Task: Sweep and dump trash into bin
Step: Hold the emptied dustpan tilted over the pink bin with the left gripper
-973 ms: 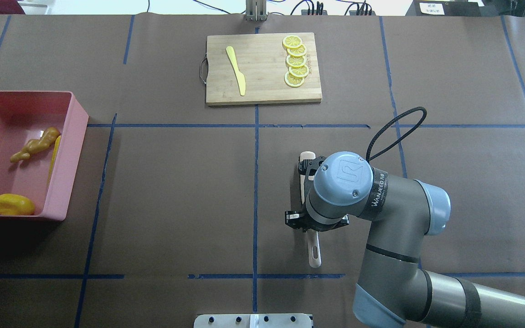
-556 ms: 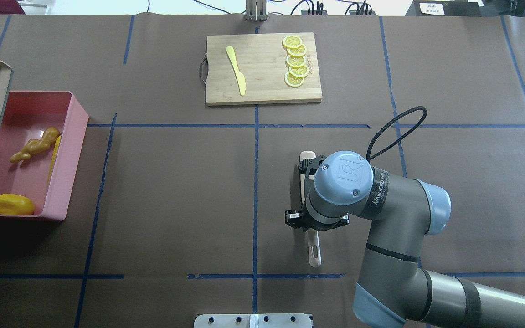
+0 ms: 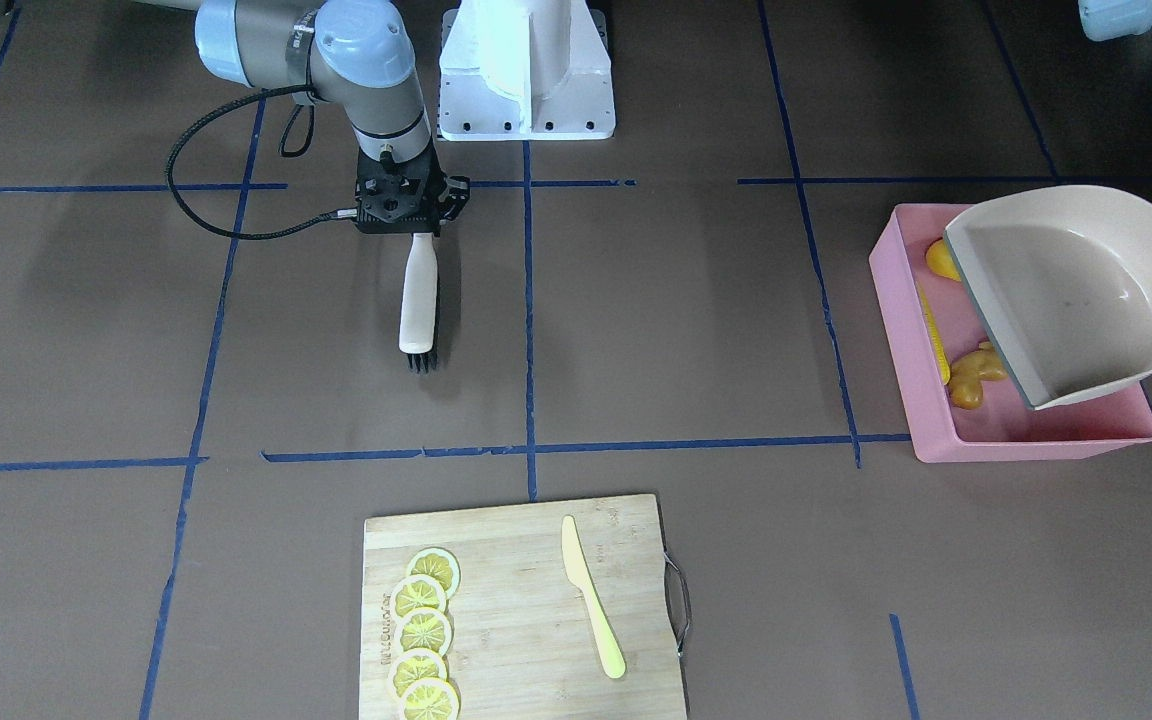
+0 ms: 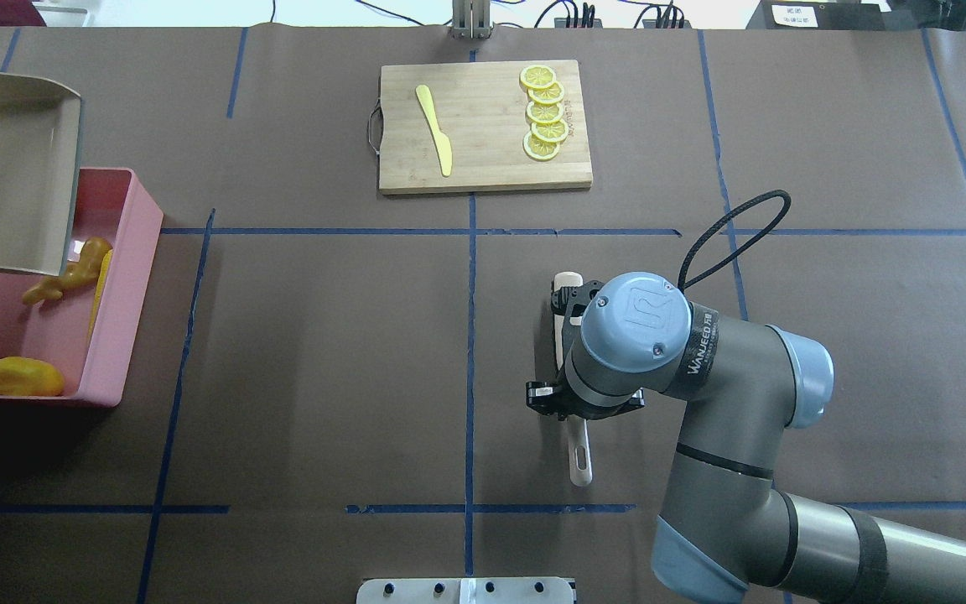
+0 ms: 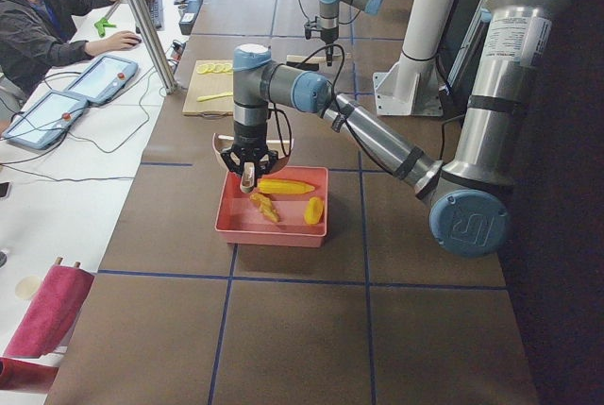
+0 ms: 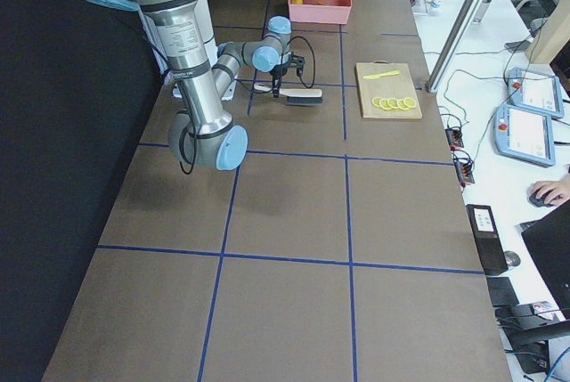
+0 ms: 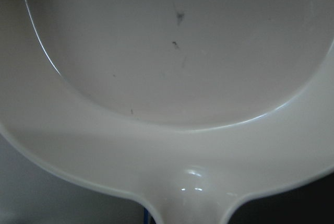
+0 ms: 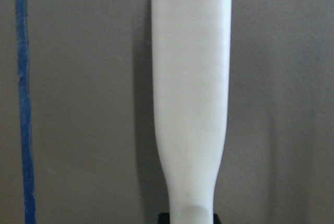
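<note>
The pink bin stands at the table's left end and also shows in the front view. In it lie the ginger root, the corn cob and the yellow potato-like lump. A beige dustpan, empty, hangs tilted over the bin's far half. My left gripper holds it by the handle; its fingers are hidden. My right gripper is shut on a white brush, held low and level over the table's middle. The brush also shows in the overhead view.
A wooden cutting board at the far middle carries a pale yellow knife and several lemon slices. A black cable loops beside my right arm. The robot's base is at the near edge. An operator sits beyond the table.
The dustpan has swung from the frame's left edge rightward over the bin's far half. My right arm and the brush have shifted slightly away from the robot.
</note>
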